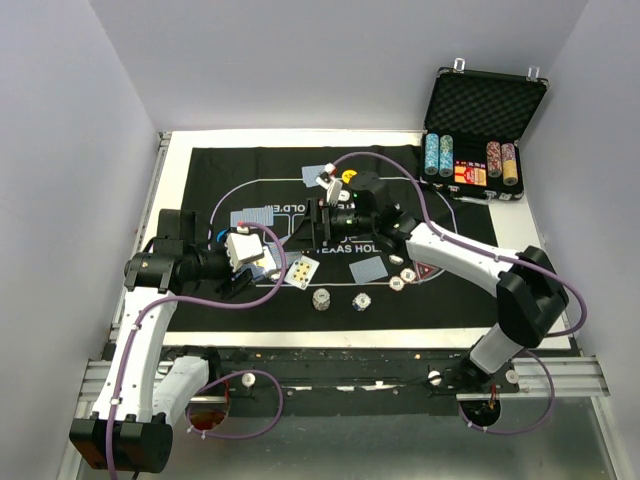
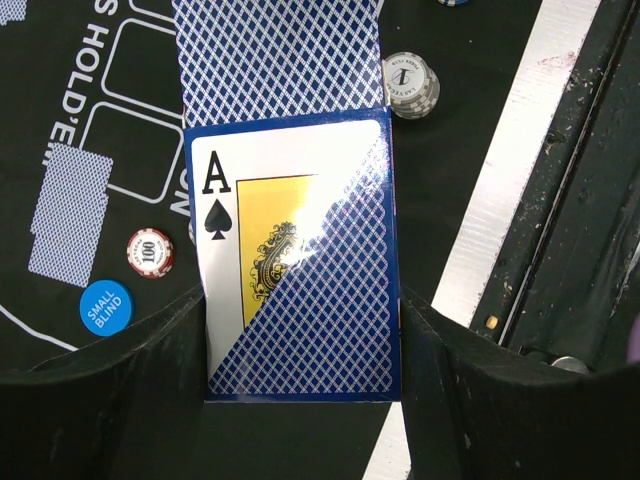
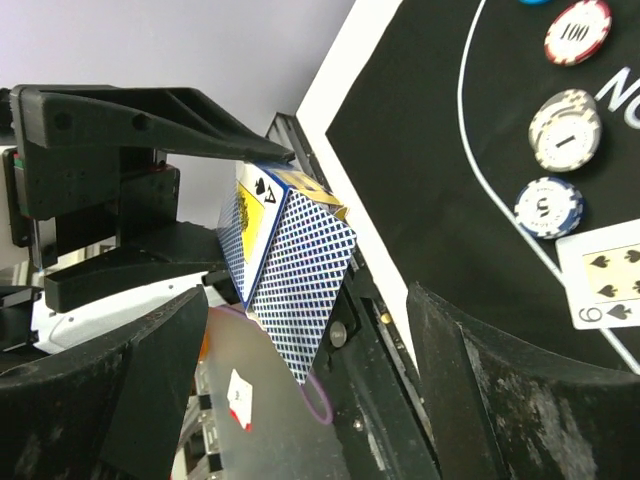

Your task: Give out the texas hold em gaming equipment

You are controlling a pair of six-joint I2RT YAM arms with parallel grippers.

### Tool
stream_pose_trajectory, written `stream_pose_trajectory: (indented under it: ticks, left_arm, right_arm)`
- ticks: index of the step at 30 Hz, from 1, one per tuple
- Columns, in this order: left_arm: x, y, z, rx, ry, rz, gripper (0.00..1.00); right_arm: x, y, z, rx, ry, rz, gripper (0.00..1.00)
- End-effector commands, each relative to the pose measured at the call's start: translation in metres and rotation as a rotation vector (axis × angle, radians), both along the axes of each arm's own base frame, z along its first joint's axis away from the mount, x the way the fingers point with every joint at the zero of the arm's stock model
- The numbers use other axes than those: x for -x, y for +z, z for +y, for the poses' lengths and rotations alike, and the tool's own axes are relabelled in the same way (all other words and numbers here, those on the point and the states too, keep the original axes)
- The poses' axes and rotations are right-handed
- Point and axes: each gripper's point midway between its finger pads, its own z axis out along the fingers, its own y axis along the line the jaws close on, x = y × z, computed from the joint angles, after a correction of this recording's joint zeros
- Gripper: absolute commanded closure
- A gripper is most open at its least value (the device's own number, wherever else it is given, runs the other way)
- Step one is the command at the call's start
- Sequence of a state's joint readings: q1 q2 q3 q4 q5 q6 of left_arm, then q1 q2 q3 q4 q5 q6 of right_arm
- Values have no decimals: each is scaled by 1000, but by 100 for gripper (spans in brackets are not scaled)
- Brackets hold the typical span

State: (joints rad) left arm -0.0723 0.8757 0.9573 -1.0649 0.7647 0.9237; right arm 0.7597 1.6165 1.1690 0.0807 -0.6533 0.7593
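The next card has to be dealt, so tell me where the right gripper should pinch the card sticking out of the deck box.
Pinch the blue-backed card on its bare end beyond the mouth of the deck box, squeezing its flat faces. Come from that end, opposite the left gripper, which clamps the box's long edges. The right gripper is open.
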Motion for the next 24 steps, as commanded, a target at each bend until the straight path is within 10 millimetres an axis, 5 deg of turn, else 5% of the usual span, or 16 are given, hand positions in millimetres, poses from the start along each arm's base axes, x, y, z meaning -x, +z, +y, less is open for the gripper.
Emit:
stream_pose_trajectory:
  ticks: [1,15,24]
  left_arm:
    - [-2,17,-6,31,-28,-50,53]
    - [-1,19,-7,35,-31,-52,53]
    - [-2,22,-7,39,-30,-57,53]
  right_arm:
    - [6,-3,10,0,32,26,16]
    - [9,-13,4,31,-4,44,53]
    - [11,1,-6,9,-38,43,72]
